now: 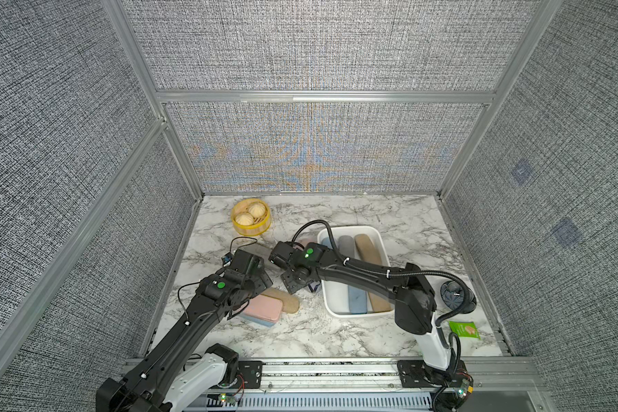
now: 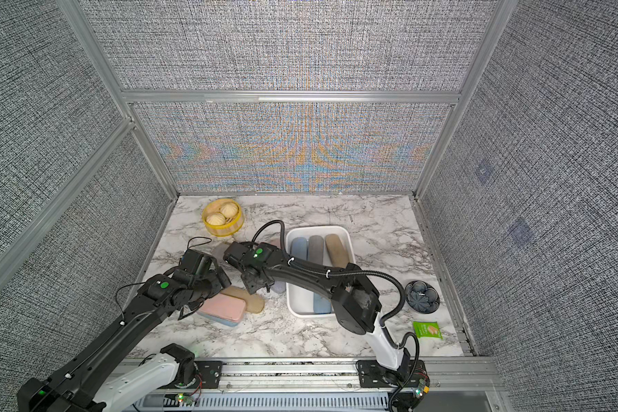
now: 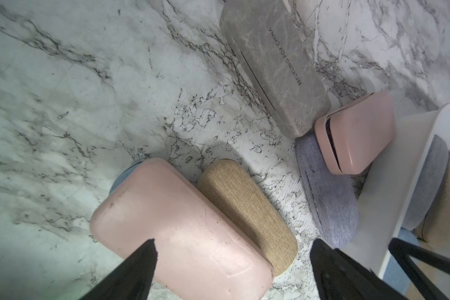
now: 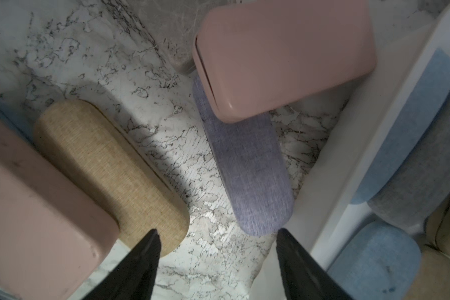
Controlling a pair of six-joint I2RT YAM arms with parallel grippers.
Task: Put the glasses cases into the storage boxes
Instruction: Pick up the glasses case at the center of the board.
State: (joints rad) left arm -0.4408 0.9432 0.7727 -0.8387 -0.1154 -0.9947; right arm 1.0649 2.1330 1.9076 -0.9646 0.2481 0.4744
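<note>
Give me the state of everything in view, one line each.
White bin: partly filled with cases.
Left gripper: open, empty.
Right gripper: open, empty.
Lavender case: on table, beside bin.
Pink case by bin: lid ajar, resting on lavender case.
Marbled grey case: shut, on table.
Second pink case: stacked on blue case.
Loose tan case: on table.
Steamer basket: lidless, two buns inside.

Left arm, right arm black, white base links; green LED near each wrist; corrugated cable, white zip ties.
</note>
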